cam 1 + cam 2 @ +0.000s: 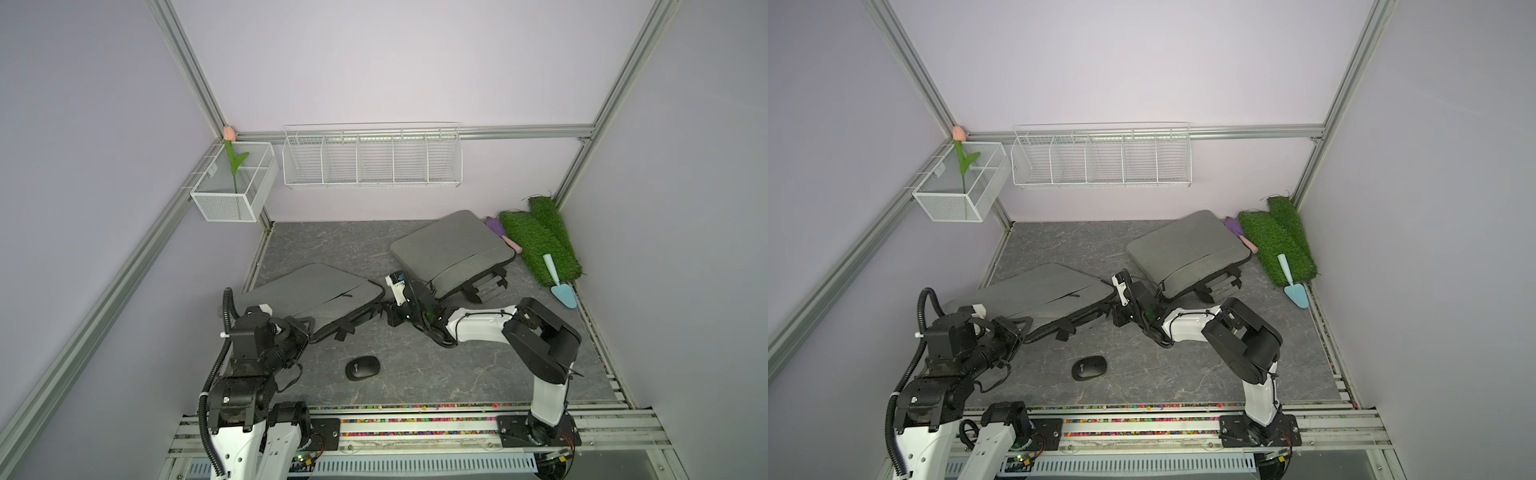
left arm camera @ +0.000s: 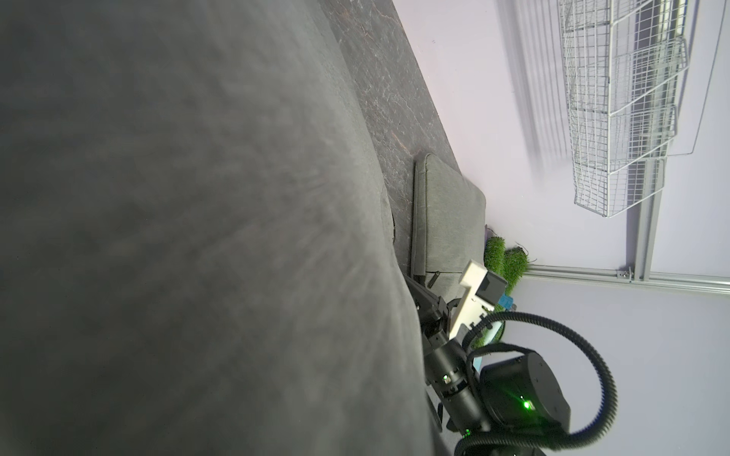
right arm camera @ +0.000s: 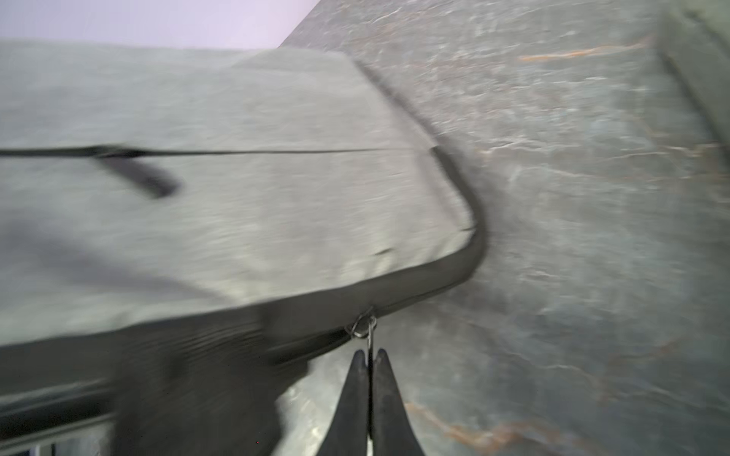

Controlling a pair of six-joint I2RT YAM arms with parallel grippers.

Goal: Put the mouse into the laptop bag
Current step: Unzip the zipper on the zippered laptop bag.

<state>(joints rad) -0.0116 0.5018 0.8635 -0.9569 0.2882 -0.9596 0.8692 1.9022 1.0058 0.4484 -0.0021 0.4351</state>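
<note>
The black mouse (image 1: 363,368) (image 1: 1089,368) lies on the dark stone floor between my two arms, and neither gripper touches it. The nearer grey laptop bag (image 1: 311,291) (image 1: 1038,291) is behind it with its left side held up off the table, its black handles toward the front. My right gripper (image 3: 369,353) (image 1: 382,311) is shut on the metal zipper pull (image 3: 365,325) at the bag's right corner. My left gripper (image 1: 305,330) (image 1: 1017,328) is at the bag's front left edge by a handle. Grey bag fabric (image 2: 197,237) fills the left wrist view and hides the fingers.
A second grey bag (image 1: 453,249) lies at the back right, just behind my right wrist. Rolled fake grass (image 1: 540,245), a blue trowel (image 1: 559,286) and a purple tool (image 1: 500,232) sit by the right wall. A wire shelf (image 1: 372,156) and a mesh basket (image 1: 235,183) hang above.
</note>
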